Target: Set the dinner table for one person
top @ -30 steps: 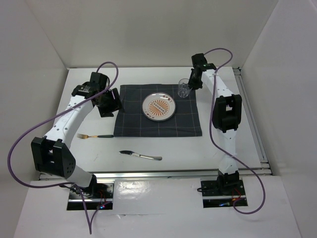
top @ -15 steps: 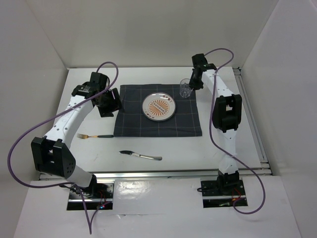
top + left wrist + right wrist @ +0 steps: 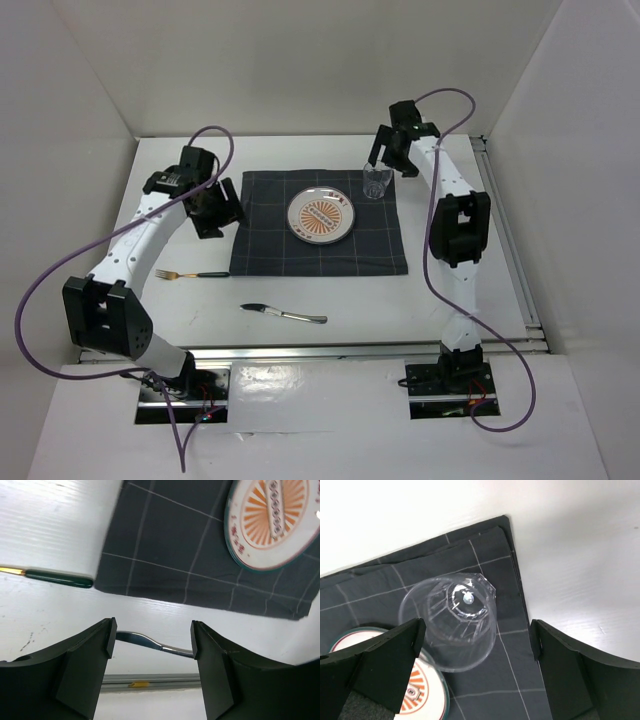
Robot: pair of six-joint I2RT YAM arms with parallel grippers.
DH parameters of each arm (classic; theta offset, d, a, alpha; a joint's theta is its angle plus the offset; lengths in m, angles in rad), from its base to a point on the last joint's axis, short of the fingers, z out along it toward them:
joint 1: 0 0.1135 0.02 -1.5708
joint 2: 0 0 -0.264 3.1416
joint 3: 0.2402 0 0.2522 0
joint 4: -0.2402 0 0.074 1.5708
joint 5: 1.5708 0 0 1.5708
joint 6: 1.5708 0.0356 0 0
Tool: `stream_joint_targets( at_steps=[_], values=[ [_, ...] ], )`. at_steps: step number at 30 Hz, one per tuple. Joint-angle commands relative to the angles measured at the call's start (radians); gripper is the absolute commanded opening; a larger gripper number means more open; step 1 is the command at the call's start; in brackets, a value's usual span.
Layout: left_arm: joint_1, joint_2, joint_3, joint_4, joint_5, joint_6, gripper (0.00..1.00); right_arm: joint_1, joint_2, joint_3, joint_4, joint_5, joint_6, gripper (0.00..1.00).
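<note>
On the white dinner table [image 3: 450,300] lies a dark grey gridded cloth [image 3: 320,250] with an orange-patterned plate [image 3: 321,216] at its middle. A clear glass [image 3: 376,183] stands upright on the cloth's far right corner. My right gripper [image 3: 392,150] hovers above it, open. In the right wrist view the glass [image 3: 452,625] sits by the left finger, untouched, and the plate [image 3: 420,690] shows at bottom left. My left gripper [image 3: 215,205] is open and empty at the cloth's left edge. A green-handled fork [image 3: 190,274] and a knife [image 3: 285,314] lie on the table in front.
White walls enclose the table on three sides. A metal rail [image 3: 330,350] runs along the near edge and another [image 3: 510,240] along the right side. Purple cables arch over both arms. In the left wrist view the fork handle [image 3: 57,577] lies left of the cloth and the knife [image 3: 135,637] below it.
My right gripper has opened, let go of the glass and drawn up and back from it. The glass stays standing on the cloth corner. The left gripper shifted slightly.
</note>
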Motion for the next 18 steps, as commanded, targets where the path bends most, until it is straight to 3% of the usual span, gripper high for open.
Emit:
stream_joint_targets(
  at_steps=[1,4,9,18],
  values=[
    [0.077,0.004,-0.011,-0.057,-0.097,-0.114,0.78,0.004,-0.15,0.043,-0.003,0.044,-0.013,0.99],
    [0.183,0.004,-0.1,-0.057,-0.106,-0.163,0.75,0.004,-0.292,-0.035,0.038,0.055,-0.013,0.99],
    [0.342,0.004,-0.278,-0.021,-0.019,-0.289,0.7,0.004,-0.54,-0.367,0.153,-0.016,-0.022,0.99],
    [0.346,0.117,-0.286,-0.003,0.018,-0.475,0.68,0.004,-0.753,-0.599,0.144,-0.108,-0.042,0.99]
  ],
)
